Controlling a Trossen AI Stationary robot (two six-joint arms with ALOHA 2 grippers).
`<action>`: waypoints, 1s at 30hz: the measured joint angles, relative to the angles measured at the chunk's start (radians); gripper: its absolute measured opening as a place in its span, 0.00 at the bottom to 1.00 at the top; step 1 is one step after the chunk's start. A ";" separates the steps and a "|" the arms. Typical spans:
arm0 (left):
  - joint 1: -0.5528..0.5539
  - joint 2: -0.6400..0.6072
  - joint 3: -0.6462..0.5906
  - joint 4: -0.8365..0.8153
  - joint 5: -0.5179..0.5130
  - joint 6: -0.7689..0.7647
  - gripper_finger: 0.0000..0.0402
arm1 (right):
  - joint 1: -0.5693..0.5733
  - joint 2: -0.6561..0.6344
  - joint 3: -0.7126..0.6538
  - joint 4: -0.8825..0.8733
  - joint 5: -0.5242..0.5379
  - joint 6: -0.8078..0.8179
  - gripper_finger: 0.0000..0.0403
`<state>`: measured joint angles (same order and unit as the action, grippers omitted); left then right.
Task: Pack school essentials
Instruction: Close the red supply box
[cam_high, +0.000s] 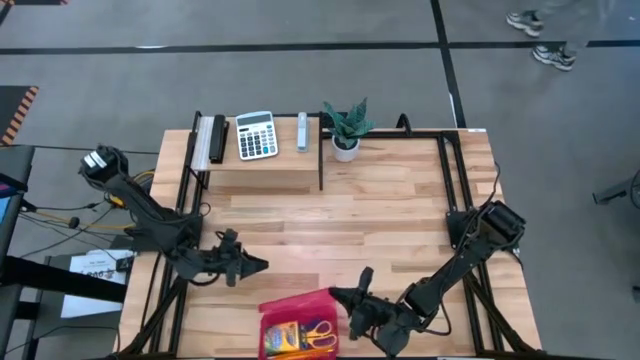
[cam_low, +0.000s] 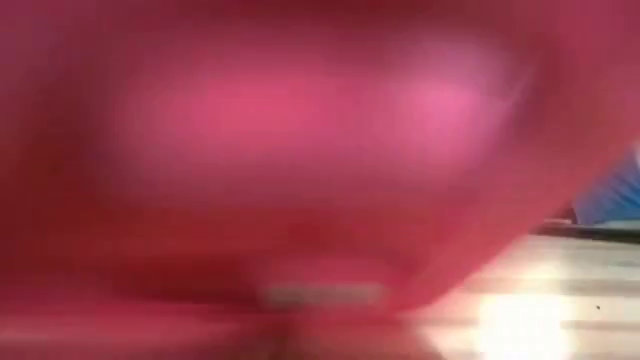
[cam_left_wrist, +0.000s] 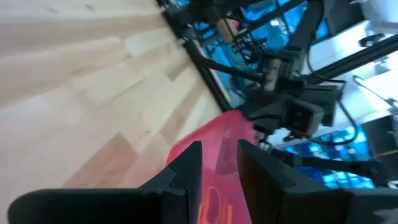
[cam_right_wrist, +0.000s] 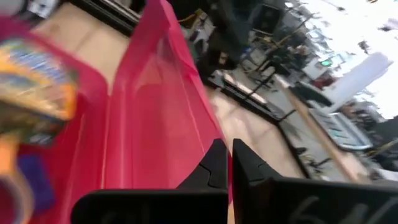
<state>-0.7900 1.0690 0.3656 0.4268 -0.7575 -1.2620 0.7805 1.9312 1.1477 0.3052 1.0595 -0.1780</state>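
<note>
On table — one red pouch (cam_high: 292, 305), one scissors (cam_high: 320, 334), two arms

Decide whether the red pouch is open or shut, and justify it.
Open. From above, the red pouch shows scissors and a crayon box inside; the right pincer pinches its edge.

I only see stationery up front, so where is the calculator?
In the high view, the white calculator sits at the table's far edge, between a dark flat item and the potted plant.
</note>
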 joint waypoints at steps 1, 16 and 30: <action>0.011 0.025 0.000 0.048 0.021 0.011 0.22 | 0.001 0.001 0.000 -0.003 -0.022 0.014 0.00; 0.066 0.227 0.054 0.368 0.171 0.185 0.22 | -0.003 0.007 -0.004 0.021 0.123 -0.196 0.00; 0.254 0.219 0.055 0.358 0.358 0.284 0.22 | -0.041 0.005 0.019 0.093 0.257 -0.628 0.00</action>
<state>-0.5360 1.2884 0.4206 0.7849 -0.3995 -0.9779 0.7395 1.9358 1.1667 0.3980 1.3166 -0.8065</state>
